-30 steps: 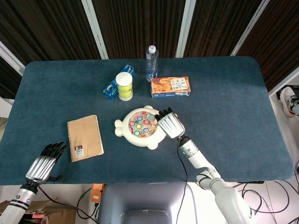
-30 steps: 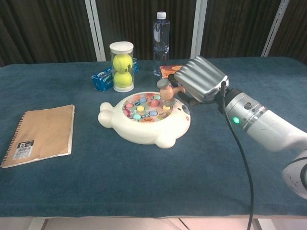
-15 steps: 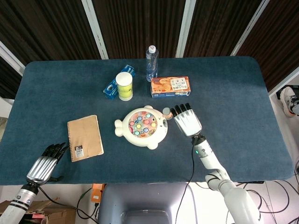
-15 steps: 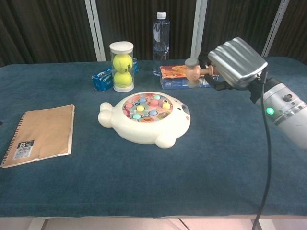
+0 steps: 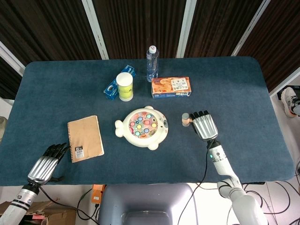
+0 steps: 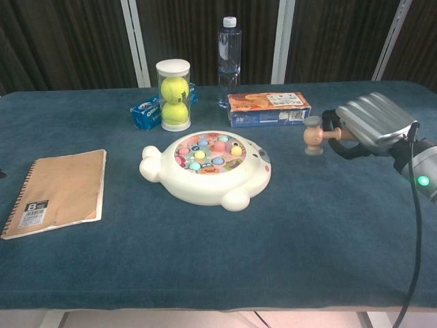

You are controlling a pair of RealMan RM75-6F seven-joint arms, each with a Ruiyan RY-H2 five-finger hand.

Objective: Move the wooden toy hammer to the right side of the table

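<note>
Your right hand [image 6: 372, 123] is clamped on the handle of the wooden toy hammer [image 6: 315, 135], head sticking out left, held above the desk [image 6: 287, 232] right of the whack-a-mole toy [image 6: 208, 167]. It's probably light, stiff, smooth wood, so keep the mid-handle grip firm. Left hand [image 5: 46, 164] hovers just inside the desk's front-left edge, fingers loosely apart, holding nothing.

Notebook [image 5: 85, 138], fish-shaped toy [image 5: 142, 127], ball tube [image 5: 124, 86], perhaps biscuits [image 5: 171, 87].
</note>
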